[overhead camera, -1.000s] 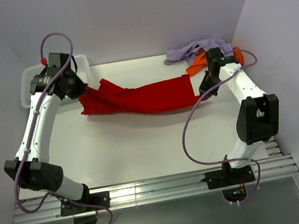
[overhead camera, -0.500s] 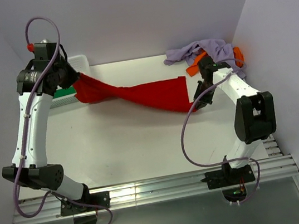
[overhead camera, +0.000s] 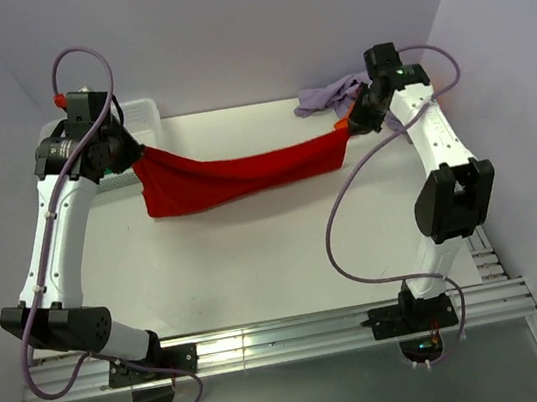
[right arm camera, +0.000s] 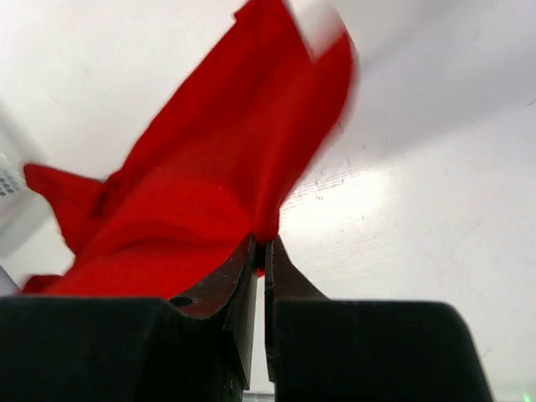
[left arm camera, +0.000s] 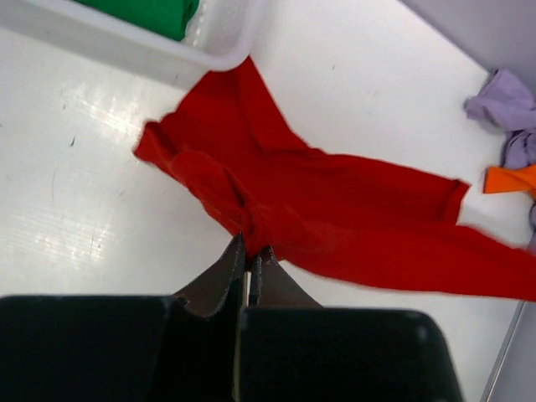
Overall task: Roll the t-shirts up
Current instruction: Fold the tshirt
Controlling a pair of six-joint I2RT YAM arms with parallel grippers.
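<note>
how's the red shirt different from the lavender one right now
The red t-shirt is stretched between the left gripper and right gripper; the lavender t-shirt is held by neither. Red forms a long sagging band; lavender is a bunched heap at the table's far right corner. Both are unrolled.

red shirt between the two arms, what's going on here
Both arms are holding the red t-shirt stretched out between them over the table, sagging a little in the middle. The left fingers are shut on one end by the white basket, which has a green shirt in it. The right fingers are shut on the other end, near the lavender shirt and orange shirt. The red t-shirt isn't rolled yet.
</note>
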